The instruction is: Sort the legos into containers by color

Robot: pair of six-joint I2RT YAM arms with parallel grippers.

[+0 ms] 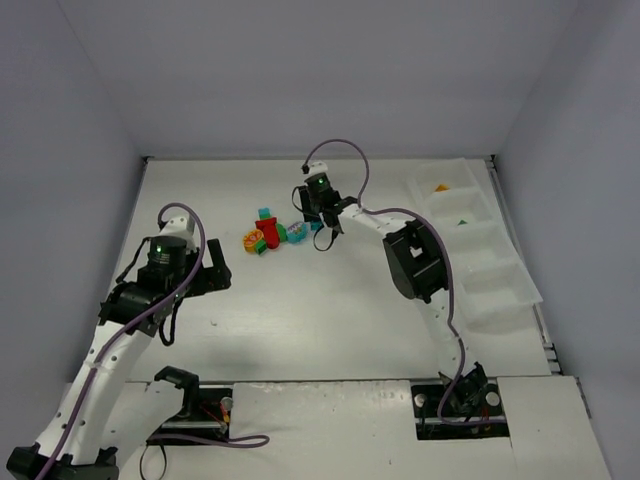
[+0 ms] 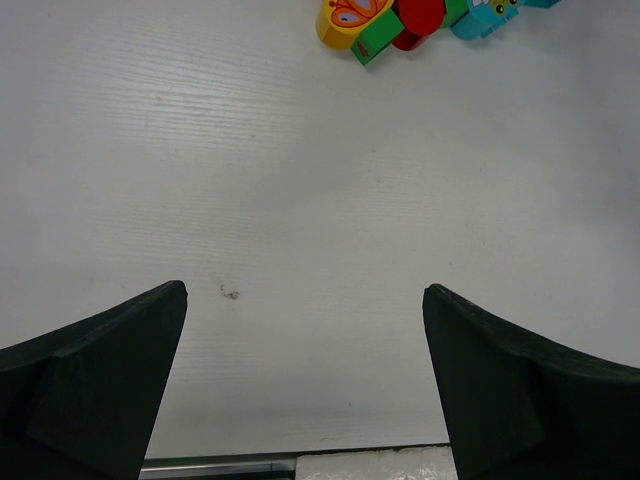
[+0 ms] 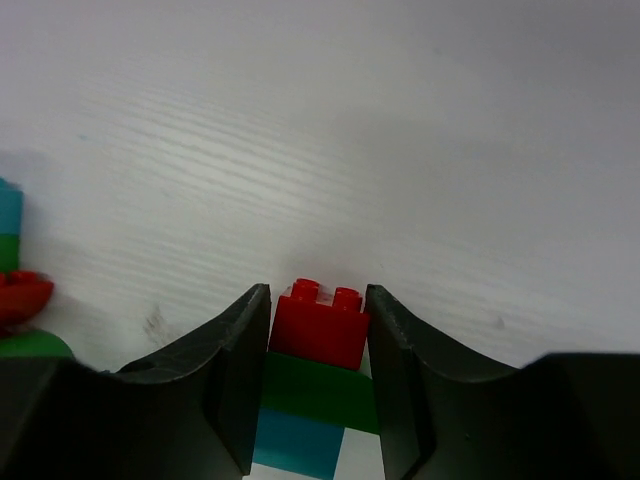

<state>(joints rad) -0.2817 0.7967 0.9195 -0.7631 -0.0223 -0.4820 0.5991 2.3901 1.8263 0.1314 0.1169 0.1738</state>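
Red brick: seen studs-up between the right jaws in the right wrist view, with both of its sides touched by the inner faces of the jaws.
Stack beneath: a green brick is seated directly under the red brick and a teal brick under that, both lying in the same gap between the jaws.
Right jaws: clenched on the red brick (whether the stack is raised off the counter cannot be told).
Loose legos: a small cluster in red, green, orange-yellow and teal is lying on the counter just to the left of the right jaws in the top view. Its near edge is caught at the left margin of the right wrist view.
Containers: the tray, translucent white, is set along the right side of the counter, well apart from the cluster. An orange piece is seen in the farthest compartment and a green piece in the one next to it.
Left jaws: released and spread wide, with bare counter seen between them.
Cluster and left jaws: the cluster is shown at the top edge of the left wrist view, well ahead of the left jaws.
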